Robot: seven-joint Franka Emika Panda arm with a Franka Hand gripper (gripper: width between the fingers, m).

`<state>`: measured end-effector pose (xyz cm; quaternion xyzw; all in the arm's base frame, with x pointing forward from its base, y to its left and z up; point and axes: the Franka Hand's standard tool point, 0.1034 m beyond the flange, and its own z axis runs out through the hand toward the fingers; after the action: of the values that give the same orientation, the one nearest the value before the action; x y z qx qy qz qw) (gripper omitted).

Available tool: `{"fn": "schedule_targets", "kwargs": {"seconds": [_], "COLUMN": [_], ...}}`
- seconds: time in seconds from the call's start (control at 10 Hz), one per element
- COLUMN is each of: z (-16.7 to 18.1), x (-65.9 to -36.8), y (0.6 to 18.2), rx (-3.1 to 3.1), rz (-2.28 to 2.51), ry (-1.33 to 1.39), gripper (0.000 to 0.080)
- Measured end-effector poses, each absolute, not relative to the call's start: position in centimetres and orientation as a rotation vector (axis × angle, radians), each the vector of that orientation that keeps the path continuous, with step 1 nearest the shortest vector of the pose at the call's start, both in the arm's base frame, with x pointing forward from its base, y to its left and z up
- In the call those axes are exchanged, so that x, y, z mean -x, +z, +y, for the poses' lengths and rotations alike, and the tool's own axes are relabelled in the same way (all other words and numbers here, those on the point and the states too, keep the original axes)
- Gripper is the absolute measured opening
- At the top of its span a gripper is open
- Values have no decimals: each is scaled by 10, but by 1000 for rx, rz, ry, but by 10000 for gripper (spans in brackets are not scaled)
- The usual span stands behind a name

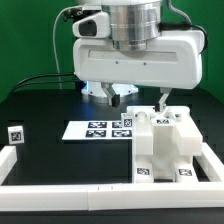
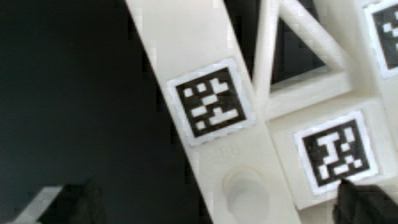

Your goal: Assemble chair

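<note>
The chair (image 1: pixel 165 150) is a partly joined block of white tagged panels standing at the exterior view's right, near the front rail. My gripper (image 1: pixel 141 102) hangs just above the chair's back top edge. In the wrist view the gripper (image 2: pixel 217 205) is open, its dark fingertips (image 2: pixel 63 205) far apart. Between them lies a white chair bar (image 2: pixel 199 55) with a square tag (image 2: pixel 214 105) and a round recess (image 2: pixel 249 185). A dark gap separates the bar from one finger, and nothing is gripped. A second tagged bar (image 2: pixel 333 150) lies beside it.
The marker board (image 1: pixel 98 128) lies flat on the black table beside the chair. A small tagged white piece (image 1: pixel 15 133) stands at the exterior view's far left. White border rails (image 1: pixel 70 198) run along the front and the right side.
</note>
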<state>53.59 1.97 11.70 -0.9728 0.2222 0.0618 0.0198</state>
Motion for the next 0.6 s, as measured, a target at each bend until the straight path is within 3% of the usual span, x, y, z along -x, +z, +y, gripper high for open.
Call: {"fn": "schedule_targets", "kwargs": {"seconds": [0.4, 0.6], "z": [19, 18], "x": [-533, -502], "y": [116, 125], "rx": [3019, 3007], "rz": [674, 556], "ry": [197, 226], "gripper": [649, 649]}}
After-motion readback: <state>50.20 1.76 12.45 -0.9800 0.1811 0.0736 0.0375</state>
